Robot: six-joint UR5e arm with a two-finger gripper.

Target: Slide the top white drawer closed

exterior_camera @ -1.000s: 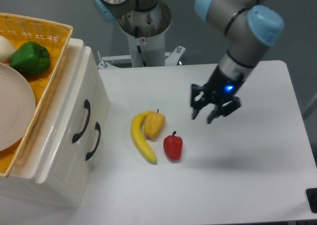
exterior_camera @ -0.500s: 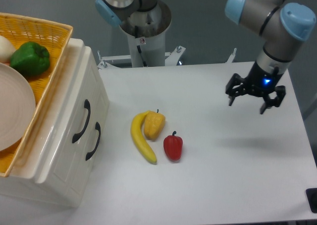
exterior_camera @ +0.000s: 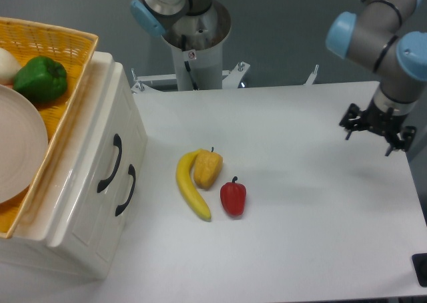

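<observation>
The white cabinet (exterior_camera: 80,209) stands at the left of the table. The top white drawer (exterior_camera: 100,157) shows its front panel with a curved black handle (exterior_camera: 112,163). The panel lies about flush with the lower drawer front (exterior_camera: 123,213), which has a matching handle (exterior_camera: 126,190). My gripper (exterior_camera: 377,137) hangs over the far right of the table, well away from the cabinet. It is open and empty.
A yellow wicker basket (exterior_camera: 63,46) on the cabinet holds a green pepper (exterior_camera: 41,78) and a white plate (exterior_camera: 17,149). A banana (exterior_camera: 189,185), a yellow pepper (exterior_camera: 207,169) and a red pepper (exterior_camera: 233,197) lie mid-table. The robot base (exterior_camera: 195,46) stands behind.
My gripper has moved from the middle of the table to the far right, away from the fruit and the cabinet. The drawers and objects have not moved.
</observation>
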